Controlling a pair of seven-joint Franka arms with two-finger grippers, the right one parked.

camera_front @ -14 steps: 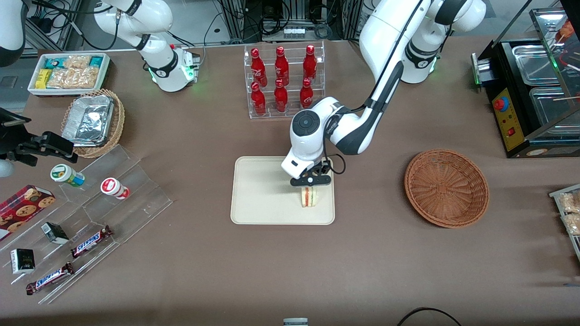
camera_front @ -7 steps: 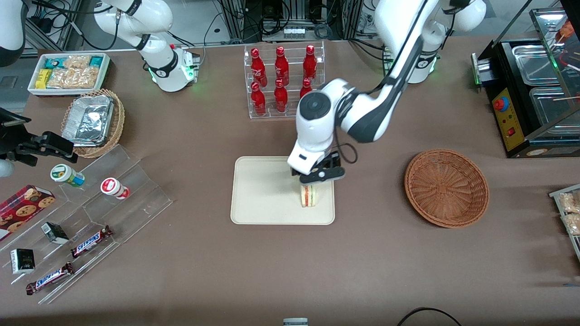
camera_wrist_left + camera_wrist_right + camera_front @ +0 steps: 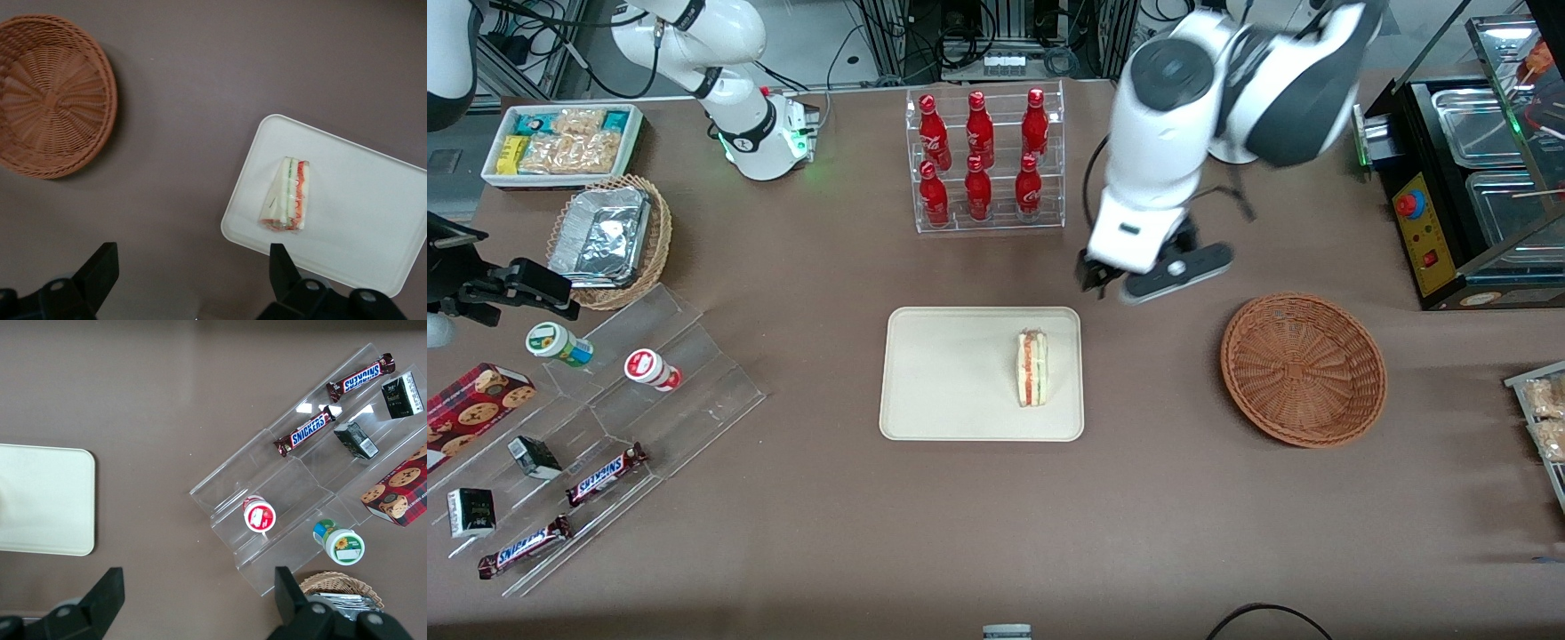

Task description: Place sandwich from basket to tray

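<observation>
One brown worktop (image 3: pixel 800 551) fills nearly the whole front frame, matte and plain. Nearest the camera, at the lower left of that frame, clear acrylic steps (image 3: pixel 614 444) carry two Snickers bars (image 3: pixel 605 474), small dark boxes, a cookie box (image 3: pixel 471 409) and two little round tubs (image 3: pixel 560 344).

At mid-frame lies the tray (image 3: pixel 925 382), flat on the worktop. On it rests the sandwich (image 3: pixel 1032 368), close to the tray edge that faces the basket, its red and green filling stripes turned upward. The wrist view shows the sandwich (image 3: pixel 287 195) free on the tray (image 3: pixel 360 200), nothing touching it.

To the right of the tray in the front frame, well apart from it, sits the basket (image 3: pixel 1303 369), with nothing inside it.

Farther from the camera than the tray and basket, and raised above the worktop between them, hangs the pincer (image 3: pixel 1149 283). Its fingers (image 3: pixel 100 270) are spread wide and hold nothing.

Farther still stands a clear rack of six red bottles (image 3: pixel 983 160). At the upper left are a tan wicker basket with a foil container (image 3: pixel 609 236) and a white bin of packaged snacks (image 3: pixel 560 142). At the upper right sits a black machine with steel pans (image 3: pixel 1476 178). Along the top edge, cables and metal frames crowd the room.
</observation>
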